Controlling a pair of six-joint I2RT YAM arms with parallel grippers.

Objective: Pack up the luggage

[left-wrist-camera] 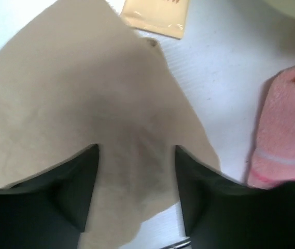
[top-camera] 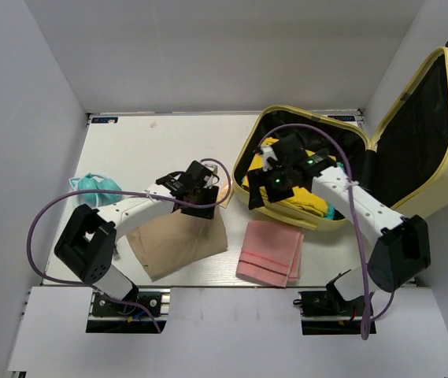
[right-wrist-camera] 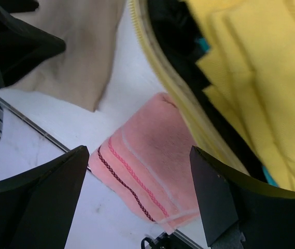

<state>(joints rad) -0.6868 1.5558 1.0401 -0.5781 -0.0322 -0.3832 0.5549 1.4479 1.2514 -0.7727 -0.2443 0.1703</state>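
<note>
The luggage [top-camera: 412,150], a pale yellow hard-shell case with black lining, lies open at the right, its lid tilted up against the wall. A folded yellow garment [top-camera: 298,201] lies in its near half [right-wrist-camera: 178,91]. My right gripper [top-camera: 275,179] hovers open over the case's near-left rim, with the pink towel [right-wrist-camera: 152,171] on the table below its empty fingers [right-wrist-camera: 138,155]. My left gripper [top-camera: 200,193] sits low over the far corner of a tan cloth [top-camera: 178,240]. Its fingers stand apart with the cloth [left-wrist-camera: 85,93] between and under them [left-wrist-camera: 137,150].
The pink towel [top-camera: 269,252] lies folded between the tan cloth and the case. A small tan packet [left-wrist-camera: 155,15] rests just beyond the cloth. A teal item [top-camera: 98,189] sits at the table's left edge. White walls close in both sides.
</note>
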